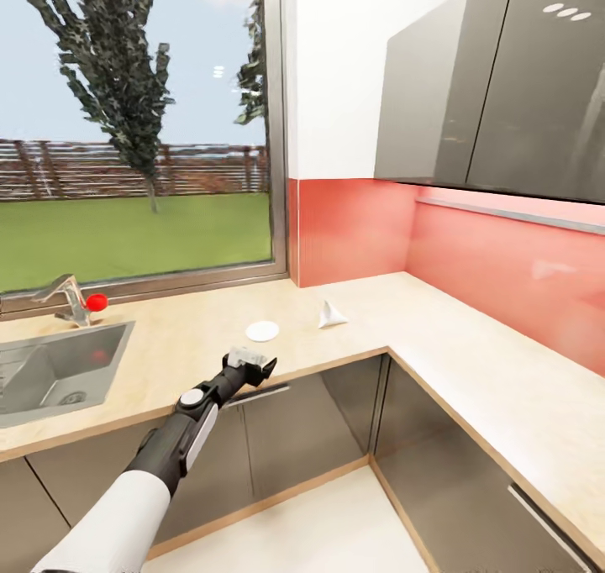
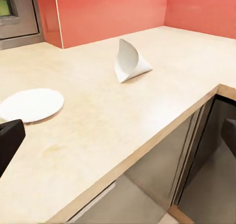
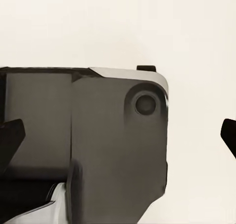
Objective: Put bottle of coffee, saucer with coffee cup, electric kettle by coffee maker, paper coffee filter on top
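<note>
The white saucer point(image 1: 262, 330) point(image 2: 32, 105) lies flat on the light wood countertop point(image 1: 420, 329) point(image 2: 98, 135). The paper coffee filter point(image 1: 330, 313) point(image 2: 130, 61), a white cone on its side, rests further along toward the red corner. My left gripper point(image 1: 256, 361) point(image 2: 120, 138) hovers open over the counter's front edge, just short of the saucer, with nothing between its fingers. My right gripper point(image 3: 119, 138) is open too, its dark fingertips point(image 3: 11, 135) wide apart in front of a dark part of the robot. The coffee maker, bottle of coffee, coffee cup, electric kettle and kitchen shelf are out of view.
A steel sink point(image 1: 50, 371) with a faucet and red knob point(image 1: 97, 302) sits at the left under the window. Dark grey wall cabinets point(image 1: 496, 94) hang over the counter's right leg. The counter turns an L-corner, with dark cabinet fronts point(image 1: 311, 426) below.
</note>
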### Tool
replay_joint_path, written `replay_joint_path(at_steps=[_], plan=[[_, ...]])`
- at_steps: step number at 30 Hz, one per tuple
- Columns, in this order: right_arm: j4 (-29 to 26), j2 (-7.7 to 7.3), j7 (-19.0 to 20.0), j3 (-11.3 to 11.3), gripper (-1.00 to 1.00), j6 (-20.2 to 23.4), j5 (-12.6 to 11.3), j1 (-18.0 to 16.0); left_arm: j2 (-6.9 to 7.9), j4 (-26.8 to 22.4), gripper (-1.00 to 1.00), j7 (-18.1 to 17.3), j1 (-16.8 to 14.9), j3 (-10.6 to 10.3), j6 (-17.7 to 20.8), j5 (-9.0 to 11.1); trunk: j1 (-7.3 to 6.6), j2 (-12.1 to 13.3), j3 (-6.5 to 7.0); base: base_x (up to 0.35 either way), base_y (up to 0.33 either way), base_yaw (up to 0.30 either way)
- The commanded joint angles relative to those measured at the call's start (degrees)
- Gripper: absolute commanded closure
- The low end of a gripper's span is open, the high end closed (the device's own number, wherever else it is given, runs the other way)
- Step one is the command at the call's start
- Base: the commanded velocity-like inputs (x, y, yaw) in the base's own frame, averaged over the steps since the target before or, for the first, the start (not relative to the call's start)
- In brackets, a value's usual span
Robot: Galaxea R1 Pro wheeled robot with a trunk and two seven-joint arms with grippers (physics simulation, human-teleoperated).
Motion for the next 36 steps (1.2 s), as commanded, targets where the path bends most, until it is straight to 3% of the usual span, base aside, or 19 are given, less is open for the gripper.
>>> replay_joint_path(at_steps=[1,16,25,30,36], plan=[[0.08,0.01,0.03,0.01,-1.00,-0.20,0.02,-0.02,-0.01,-0.02,-1.00,-0.14,-0.08,0.08,-0.01,-0.26,0.02,-0.04,-0.02,0.000,0.301,-0.026],[0.09,0.09,-0.04,-0.04,-1.00,-0.19,0.01,-0.02,0.00,0.04,-1.00,-0.12,-0.26,0.09,-0.01,-0.33,0.02,-0.04,-0.02,0.129,0.273,-0.003],[0.11,-0.23,-0.11,-0.12,-1.00,-0.11,-0.06,-0.02,-0.01,0.07,-1.00,0.10,0.20,0.03,-0.05,-0.33,0.02,-0.04,-0.02,0.302,0.030,-0.029],[0.11,-0.24,-0.06,-0.15,-1.00,-0.11,-0.06,-0.02,-0.08,0.05,-1.00,0.27,0.36,0.07,-0.09,-0.40,0.02,-0.04,-0.02,0.082,0.001,-0.223],[0.11,-0.24,-0.09,-0.15,-1.00,-0.03,-0.06,-0.02,-0.08,0.04,-1.00,2.82,0.41,-0.22,-0.09,-0.42,0.02,-0.04,-0.02,0.009,0.000,-0.260]])
